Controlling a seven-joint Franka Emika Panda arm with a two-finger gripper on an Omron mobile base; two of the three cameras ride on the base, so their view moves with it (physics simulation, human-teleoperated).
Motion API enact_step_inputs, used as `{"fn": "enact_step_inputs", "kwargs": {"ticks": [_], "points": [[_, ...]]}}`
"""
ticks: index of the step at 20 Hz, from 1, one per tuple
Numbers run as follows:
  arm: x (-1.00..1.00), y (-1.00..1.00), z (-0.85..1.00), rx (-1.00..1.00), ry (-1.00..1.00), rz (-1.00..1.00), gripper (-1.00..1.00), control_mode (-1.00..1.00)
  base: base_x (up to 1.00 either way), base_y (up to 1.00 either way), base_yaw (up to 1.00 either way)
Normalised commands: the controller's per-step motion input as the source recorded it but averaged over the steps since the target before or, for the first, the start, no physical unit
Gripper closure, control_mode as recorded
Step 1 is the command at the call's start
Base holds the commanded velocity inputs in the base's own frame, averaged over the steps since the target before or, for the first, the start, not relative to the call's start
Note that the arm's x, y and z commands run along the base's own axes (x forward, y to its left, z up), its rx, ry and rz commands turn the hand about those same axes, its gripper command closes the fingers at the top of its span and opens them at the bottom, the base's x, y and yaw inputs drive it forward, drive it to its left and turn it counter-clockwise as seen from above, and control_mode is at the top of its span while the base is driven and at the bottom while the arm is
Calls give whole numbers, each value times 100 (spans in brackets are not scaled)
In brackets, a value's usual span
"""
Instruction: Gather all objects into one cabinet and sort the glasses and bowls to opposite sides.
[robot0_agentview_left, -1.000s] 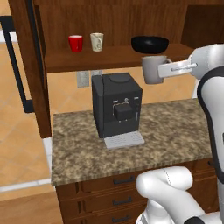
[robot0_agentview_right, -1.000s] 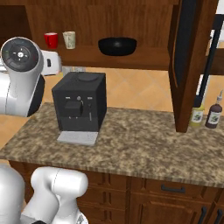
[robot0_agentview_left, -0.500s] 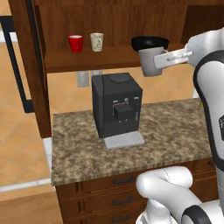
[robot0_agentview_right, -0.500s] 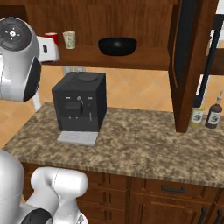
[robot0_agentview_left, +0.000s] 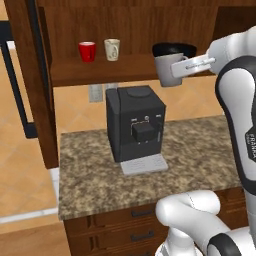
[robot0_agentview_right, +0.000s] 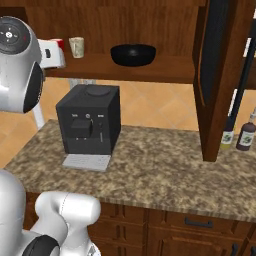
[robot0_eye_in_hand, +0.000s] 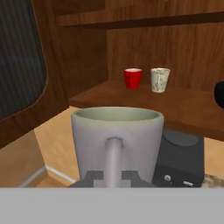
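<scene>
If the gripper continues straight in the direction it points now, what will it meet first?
The gripper holds the grey mug by its handle. Straight ahead stand the red cup and cream mug on the cabinet floor; probably these come first, though depth is unclear.

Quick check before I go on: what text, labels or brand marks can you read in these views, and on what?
"FRANKA" runs vertically on the robot's forearm; smaller lettering beside it is unreadable.
Bottle labels by the cabinet: too small to read.
Cream mug: dark mark, illegible.
Coffee machine: white dots, no text.

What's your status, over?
Gripper shut on grey mug handle, mug upright. Red cup, cream mug, black bowl on cabinet floor. Coffee machine below.
</scene>
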Motion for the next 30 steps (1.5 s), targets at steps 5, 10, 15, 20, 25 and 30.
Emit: {"fn": "enact_step_inputs", "kwargs": {"ticks": [5, 10, 15, 20, 25, 30], "points": [[0, 0, 0, 0, 0, 0, 100, 100, 30, 6, 0], [0, 0, 0, 0, 0, 0, 100, 100, 16, 7, 0], [35, 0, -1, -1, -2, 0, 100, -100, 0, 0, 0], [67, -11, -21, 0, -8, -2, 100, -100, 0, 0, 0], [83, 0, -1, 0, -18, -2, 100, -100, 0, 0, 0], [82, 18, 0, 0, -18, 0, 100, -100, 0, 0, 0]]}}
